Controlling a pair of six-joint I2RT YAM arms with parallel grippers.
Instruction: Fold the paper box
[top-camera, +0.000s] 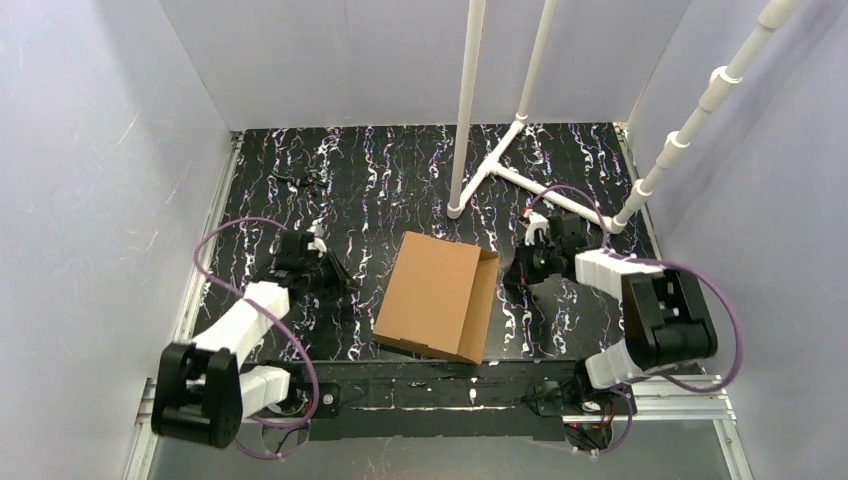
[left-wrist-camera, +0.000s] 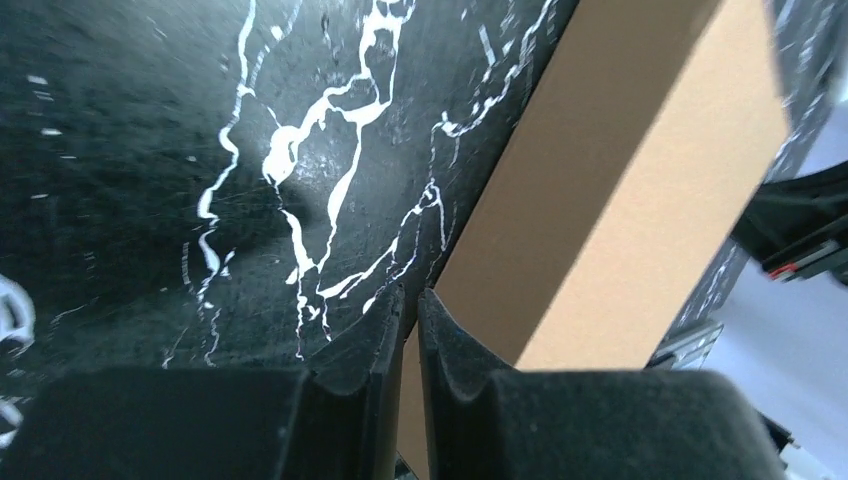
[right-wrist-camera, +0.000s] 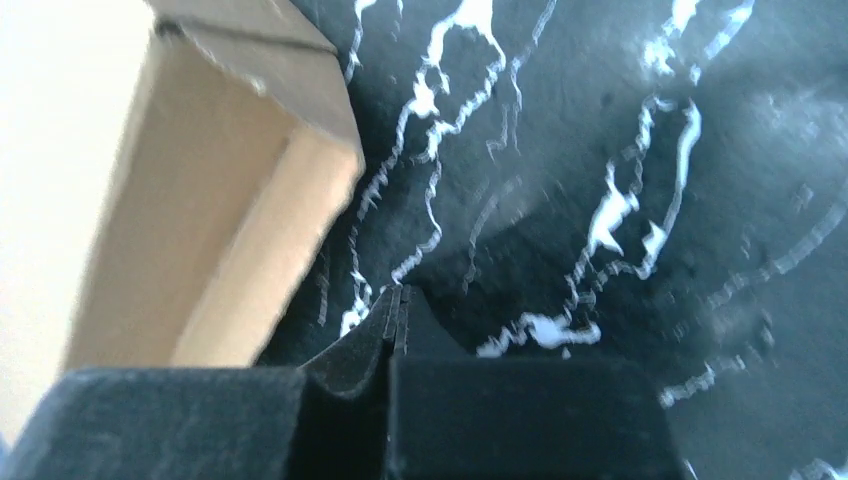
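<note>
Resting mid-bench between both arms: plain brown corrugated cardboard paper box (top-camera: 437, 295), faces plain, right wall raised. Underneath, black bench (top-camera: 350, 180) veined with white marbling, hemmed by pale lilac walls (top-camera: 100, 150), white plastic pipe frame (top-camera: 468, 100) standing at the back. Left gripper (left-wrist-camera: 410, 300) near the box's left edge, jaws drawn almost together on nothing; right gripper (right-wrist-camera: 397, 295) off its right side, jaws clenched, empty.

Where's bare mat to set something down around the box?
Widest: back-left mat, between paper box, back wall and white pipe stand. Also near-right, between box and right arm's base. Crowded: back-right around pipes and right gripper; only a narrow strip between left gripper and box.
</note>
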